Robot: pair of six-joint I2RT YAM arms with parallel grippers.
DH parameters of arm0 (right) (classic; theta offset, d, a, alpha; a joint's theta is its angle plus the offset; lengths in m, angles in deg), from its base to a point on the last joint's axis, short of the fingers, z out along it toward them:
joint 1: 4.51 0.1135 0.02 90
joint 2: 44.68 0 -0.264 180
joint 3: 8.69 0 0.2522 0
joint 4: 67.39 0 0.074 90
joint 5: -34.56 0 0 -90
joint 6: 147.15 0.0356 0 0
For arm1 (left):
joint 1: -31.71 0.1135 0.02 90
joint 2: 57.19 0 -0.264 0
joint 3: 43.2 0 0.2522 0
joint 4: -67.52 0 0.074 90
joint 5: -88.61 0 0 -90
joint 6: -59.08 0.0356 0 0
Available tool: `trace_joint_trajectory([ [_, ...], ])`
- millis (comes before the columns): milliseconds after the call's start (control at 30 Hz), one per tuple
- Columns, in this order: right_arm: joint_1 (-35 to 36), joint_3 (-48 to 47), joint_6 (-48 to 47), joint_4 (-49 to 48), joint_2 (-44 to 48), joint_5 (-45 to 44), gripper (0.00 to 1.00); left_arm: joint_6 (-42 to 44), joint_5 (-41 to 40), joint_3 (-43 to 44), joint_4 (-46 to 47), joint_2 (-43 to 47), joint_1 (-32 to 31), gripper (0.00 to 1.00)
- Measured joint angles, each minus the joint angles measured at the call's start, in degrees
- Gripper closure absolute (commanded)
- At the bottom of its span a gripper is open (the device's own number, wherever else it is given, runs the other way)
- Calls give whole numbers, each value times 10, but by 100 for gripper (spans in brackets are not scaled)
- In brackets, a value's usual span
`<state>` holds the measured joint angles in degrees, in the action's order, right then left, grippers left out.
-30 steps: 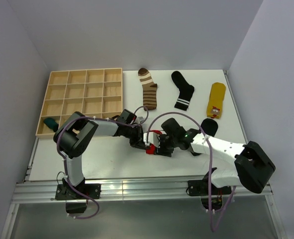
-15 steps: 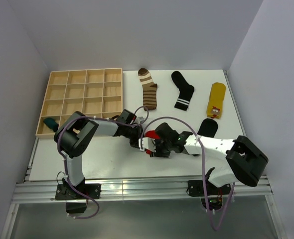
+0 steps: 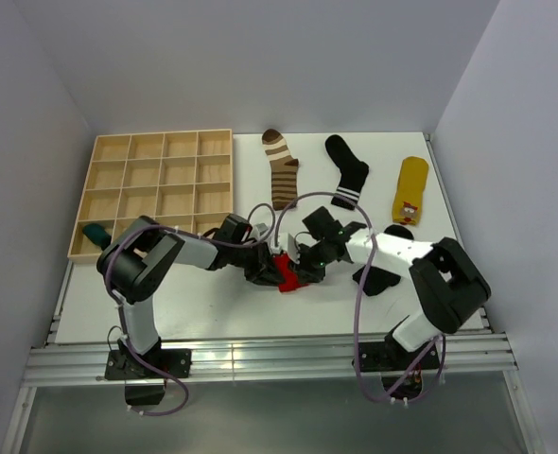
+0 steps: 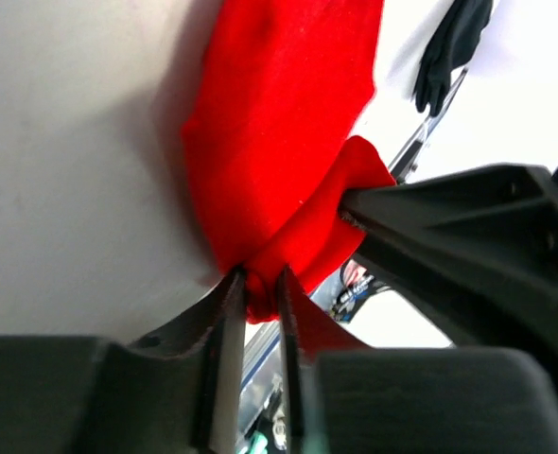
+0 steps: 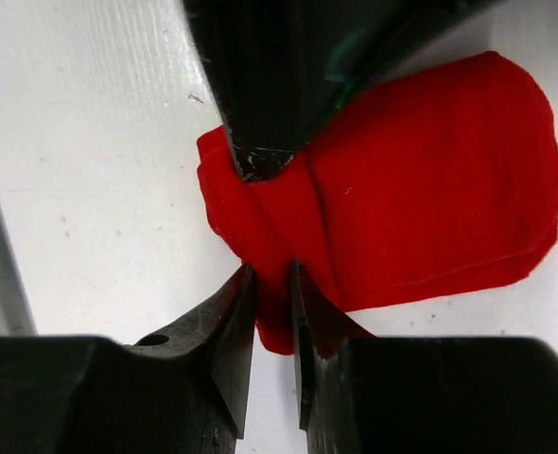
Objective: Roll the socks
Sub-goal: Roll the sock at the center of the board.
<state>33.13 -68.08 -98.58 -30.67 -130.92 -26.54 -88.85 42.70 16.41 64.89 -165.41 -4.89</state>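
A red sock lies bunched on the white table between my two grippers. My left gripper reaches in from the left and my right gripper from the right. In the left wrist view the left gripper pinches a fold of the red sock, with the right arm's black finger beside it. In the right wrist view the right gripper is shut on the sock's near edge. The left arm's finger presses in from above.
A brown-cream striped sock, a black sock with white bands and a yellow sock lie along the back. A plain black sock lies partly under the right arm. A wooden compartment tray stands at the left, with a teal sock by its corner.
My right gripper has closed from wide open onto the red sock, and its arm has swung back and to the left. The left jaws have parted slightly, with fabric still between them.
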Motion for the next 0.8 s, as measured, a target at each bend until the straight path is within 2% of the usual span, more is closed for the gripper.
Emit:
trace_joint_trajectory([
  [167, -55, -72, -15, 91, -70, 78, 75, -20, -31, -27, 41, 23, -3, 73],
  [433, -103, -205, -50, 251, -204, 163, 75, -19, -96, -57, 80, 57, -10, 71],
  [767, -131, -261, -55, 348, -271, 186, 75, 20, -214, -116, 101, 155, -37, 66],
  [800, -132, -266, -52, 353, -276, 186, 75, 34, -233, -116, 101, 163, -43, 62],
])
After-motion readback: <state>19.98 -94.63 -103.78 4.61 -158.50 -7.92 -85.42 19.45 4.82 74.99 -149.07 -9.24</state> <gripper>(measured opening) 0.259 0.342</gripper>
